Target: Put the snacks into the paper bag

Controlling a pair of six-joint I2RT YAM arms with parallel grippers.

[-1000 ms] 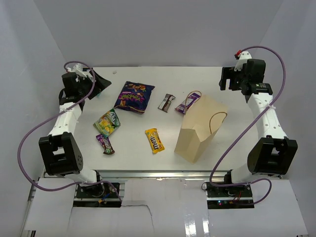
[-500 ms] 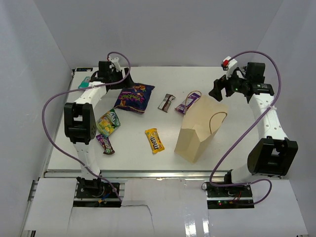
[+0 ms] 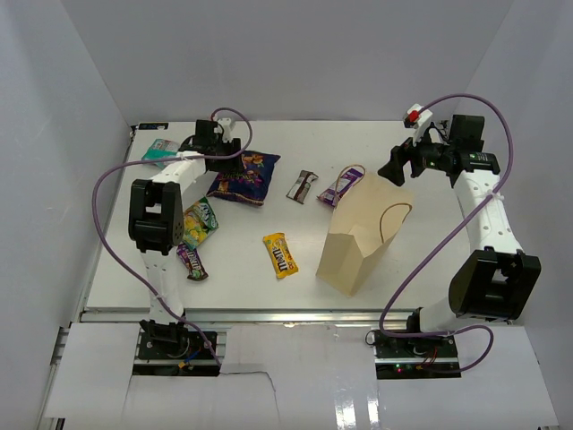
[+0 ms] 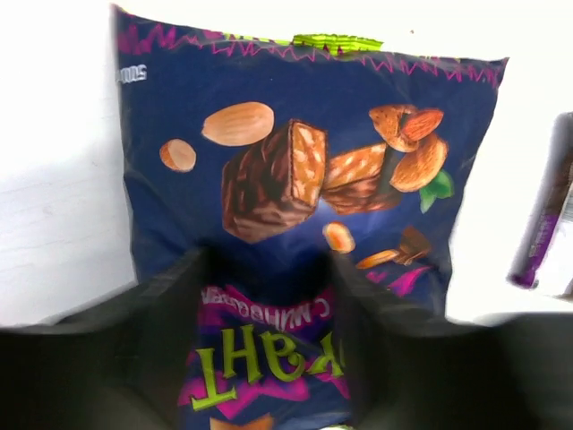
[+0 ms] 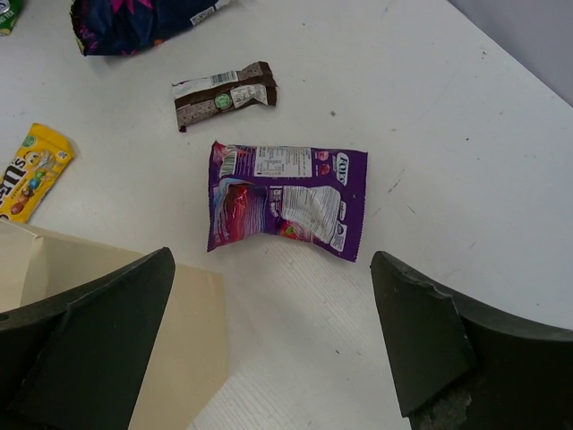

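In the pick-up step, the left end effector hangs open astride the purple chip bag lying flat on the tabletop, well left of the paper bag, and likely must close next, while the right end effector gapes empty.

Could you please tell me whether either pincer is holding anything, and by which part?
Nothing is held. The left pincer stands open over the dark-purple chip bag; the right pincer hangs open above the purple packet.
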